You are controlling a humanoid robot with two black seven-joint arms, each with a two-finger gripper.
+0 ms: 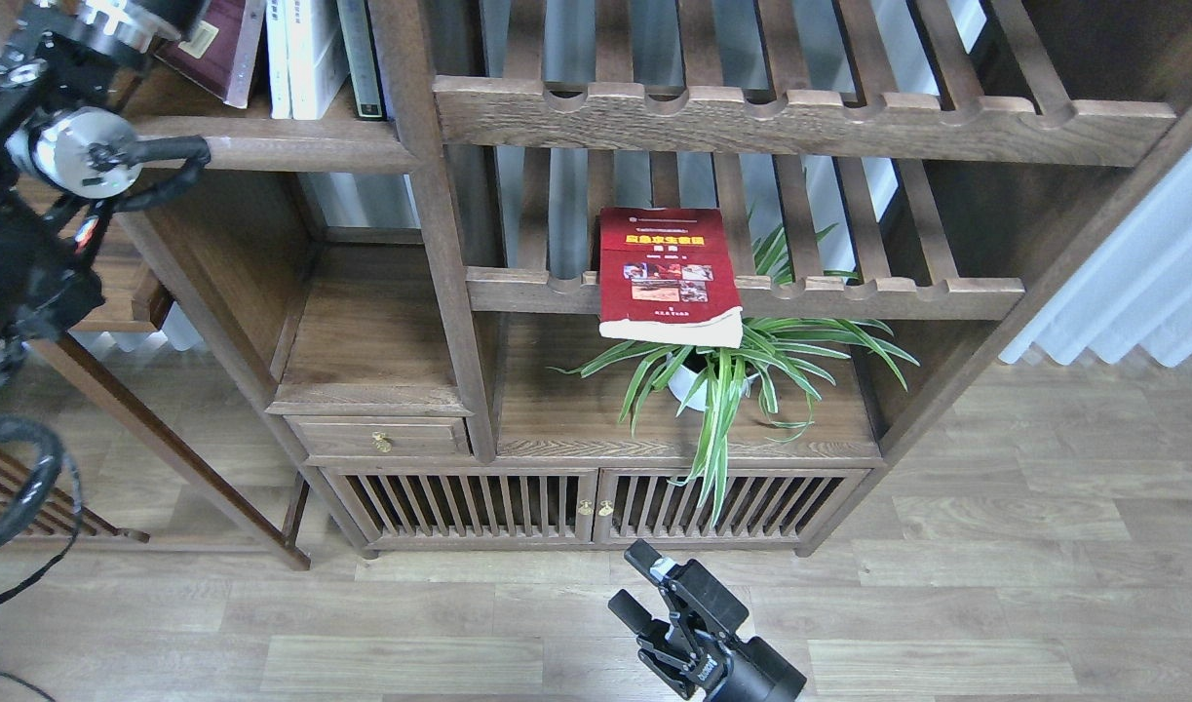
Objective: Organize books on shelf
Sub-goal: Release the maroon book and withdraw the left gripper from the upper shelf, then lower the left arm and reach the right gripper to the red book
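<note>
Count, relative to the bookcase [440,292]: 1 red book [666,273] on its middle slatted rack [849,292]; 1 maroon book [220,44] on its upper-left shelf [293,146]; 3 thin volumes [313,54] beside it; 1 potted plant [742,366]; 1 drawer [381,437]; 2 slatted doors [479,507].

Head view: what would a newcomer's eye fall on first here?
The red book stands out, lying flat on a slatted rack mid-bookcase, its front edge overhanging the rail. Just beneath, a striped spider plant spills over the lower board. At bottom centre the right gripper hangs over the floor, jaws open and empty.
</note>
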